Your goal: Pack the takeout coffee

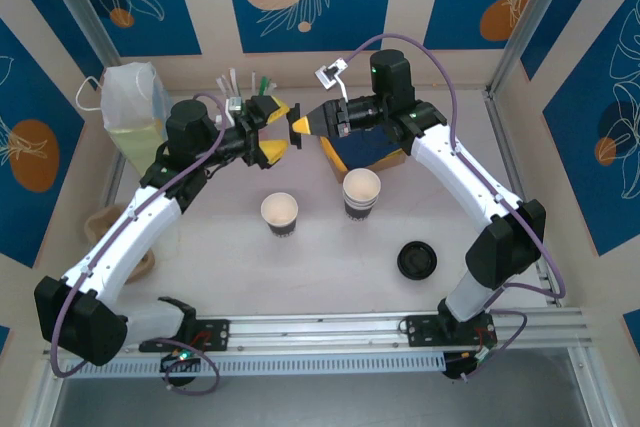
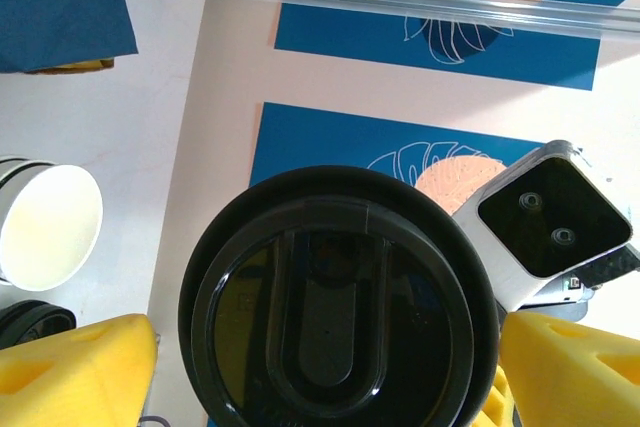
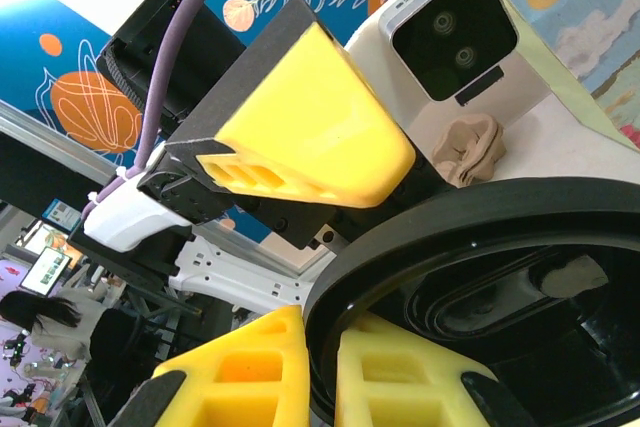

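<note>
A loose black lid (image 2: 335,307) hangs in the air between my two grippers, with no cup under it. My right gripper (image 3: 322,337) is shut on the lid's rim (image 3: 500,247), which is pinched between its yellow fingers. My left gripper (image 1: 280,129) stands open, a yellow finger (image 2: 70,367) on either side of the lid, whose face is turned to its camera. The right gripper (image 1: 298,126) meets it tip to tip above the back of the table. Two lidless paper cups (image 1: 279,213) (image 1: 361,192) stand upright below. They are the takeout coffee cups.
A second black lid (image 1: 416,259) lies flat at the front right. A white plastic bag (image 1: 135,112) stands at the back left, with a blue napkin on a brown box (image 1: 365,152) behind the striped cup. Straws and cutlery (image 1: 240,82) lean against the back wall.
</note>
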